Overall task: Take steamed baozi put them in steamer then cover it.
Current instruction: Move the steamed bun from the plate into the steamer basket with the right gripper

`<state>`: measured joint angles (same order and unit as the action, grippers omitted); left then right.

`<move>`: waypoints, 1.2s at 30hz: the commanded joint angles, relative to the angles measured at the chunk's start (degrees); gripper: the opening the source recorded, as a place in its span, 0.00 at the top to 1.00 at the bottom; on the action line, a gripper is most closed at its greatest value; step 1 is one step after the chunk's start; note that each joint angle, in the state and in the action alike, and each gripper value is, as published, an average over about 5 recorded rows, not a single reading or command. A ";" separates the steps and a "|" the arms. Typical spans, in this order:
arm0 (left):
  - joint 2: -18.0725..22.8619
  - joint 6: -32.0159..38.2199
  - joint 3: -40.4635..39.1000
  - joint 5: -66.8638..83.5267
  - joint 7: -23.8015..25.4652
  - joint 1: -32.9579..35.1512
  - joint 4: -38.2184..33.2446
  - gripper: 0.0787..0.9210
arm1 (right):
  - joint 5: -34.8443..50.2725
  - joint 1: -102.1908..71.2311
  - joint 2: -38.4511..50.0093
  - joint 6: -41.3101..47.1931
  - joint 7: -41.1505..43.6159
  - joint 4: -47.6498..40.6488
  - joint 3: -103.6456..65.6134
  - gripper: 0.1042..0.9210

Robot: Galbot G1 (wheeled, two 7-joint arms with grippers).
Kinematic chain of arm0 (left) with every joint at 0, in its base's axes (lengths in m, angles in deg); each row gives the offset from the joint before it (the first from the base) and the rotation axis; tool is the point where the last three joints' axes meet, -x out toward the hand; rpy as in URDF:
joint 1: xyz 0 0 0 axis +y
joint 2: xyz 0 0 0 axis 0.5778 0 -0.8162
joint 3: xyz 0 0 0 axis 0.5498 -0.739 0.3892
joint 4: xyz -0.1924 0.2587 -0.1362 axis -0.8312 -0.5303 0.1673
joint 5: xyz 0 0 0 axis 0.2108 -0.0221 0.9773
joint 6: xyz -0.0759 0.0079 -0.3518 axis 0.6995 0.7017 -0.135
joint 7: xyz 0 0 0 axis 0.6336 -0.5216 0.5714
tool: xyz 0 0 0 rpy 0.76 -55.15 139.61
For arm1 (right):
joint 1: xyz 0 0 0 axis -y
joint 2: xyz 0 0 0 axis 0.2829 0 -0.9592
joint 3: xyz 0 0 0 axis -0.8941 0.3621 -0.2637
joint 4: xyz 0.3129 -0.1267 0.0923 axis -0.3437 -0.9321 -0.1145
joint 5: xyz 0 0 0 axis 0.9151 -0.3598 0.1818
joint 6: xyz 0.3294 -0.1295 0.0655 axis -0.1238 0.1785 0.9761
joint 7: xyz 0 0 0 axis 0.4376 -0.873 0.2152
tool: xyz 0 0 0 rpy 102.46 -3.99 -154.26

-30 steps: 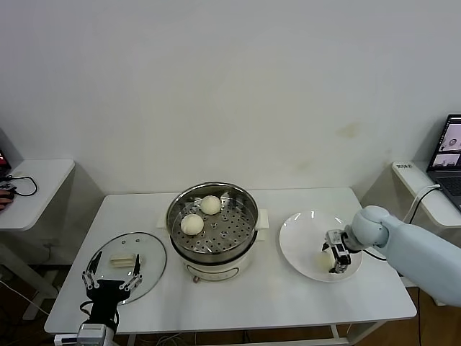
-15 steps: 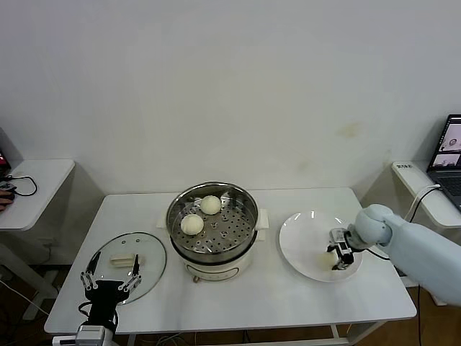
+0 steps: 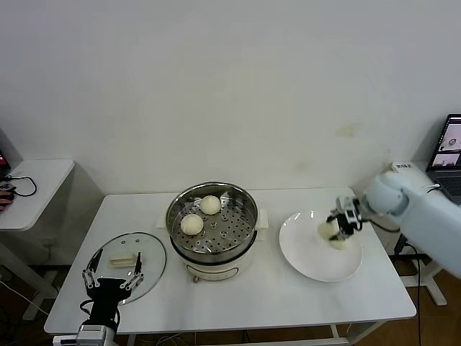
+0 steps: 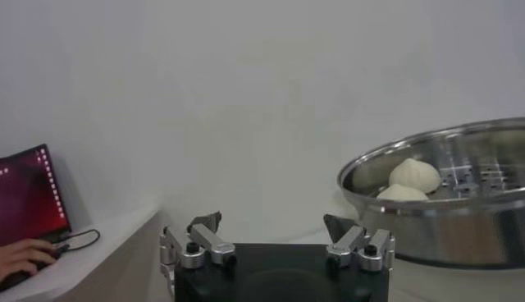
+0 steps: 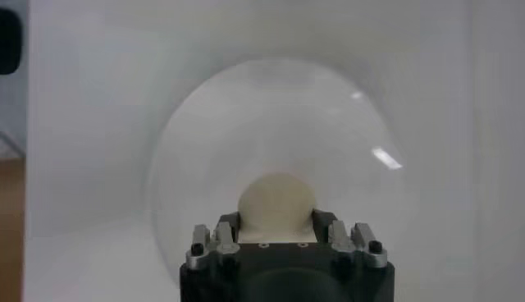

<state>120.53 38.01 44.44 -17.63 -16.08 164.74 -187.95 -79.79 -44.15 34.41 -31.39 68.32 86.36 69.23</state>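
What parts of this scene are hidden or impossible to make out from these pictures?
- Held bun's near side: right wrist view, hidden behind the right gripper.
- Steamer: left wrist view, cut off by the frame edge; its base is out of sight.
- Laptop screen: head view, cut off and too small.
- Lid near edge: head view, hidden by the left gripper.
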 commanded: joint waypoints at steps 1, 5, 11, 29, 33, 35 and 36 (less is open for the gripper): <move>0.10 -0.04 0.03 -0.11 0.00 0.40 -0.77 0.12 | 10.96 24.02 -4.99 0.82 -0.20 1.57 10.35 0.44; 0.34 -0.02 0.05 -0.21 -0.04 0.43 -1.03 0.12 | 14.94 30.78 -10.79 1.39 -2.45 3.35 15.69 0.44; 0.62 -0.04 0.26 -0.40 -0.03 0.45 -1.20 0.12 | 19.00 33.72 -18.87 1.36 -5.98 4.91 20.17 0.43; 0.50 -0.05 2.32 0.35 0.06 0.47 -1.39 0.12 | 8.12 24.95 -33.71 -13.19 -10.81 0.12 31.08 0.44; 0.54 -0.03 2.72 0.52 0.07 0.28 -1.20 0.12 | 2.80 22.98 -34.42 -17.44 -10.06 -0.36 32.44 0.44; 0.60 -0.06 2.84 0.57 0.07 0.09 -1.10 0.12 | -0.10 22.36 -34.83 -19.60 -9.85 -0.40 32.99 0.44; 0.64 -0.08 2.88 0.59 0.07 -0.02 -1.06 0.12 | -1.65 22.07 -35.09 -20.63 -9.77 -0.58 33.08 0.44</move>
<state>121.10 37.99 47.08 -17.12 -16.03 165.00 -189.20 -70.33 -19.21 3.82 -42.25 58.95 87.37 98.20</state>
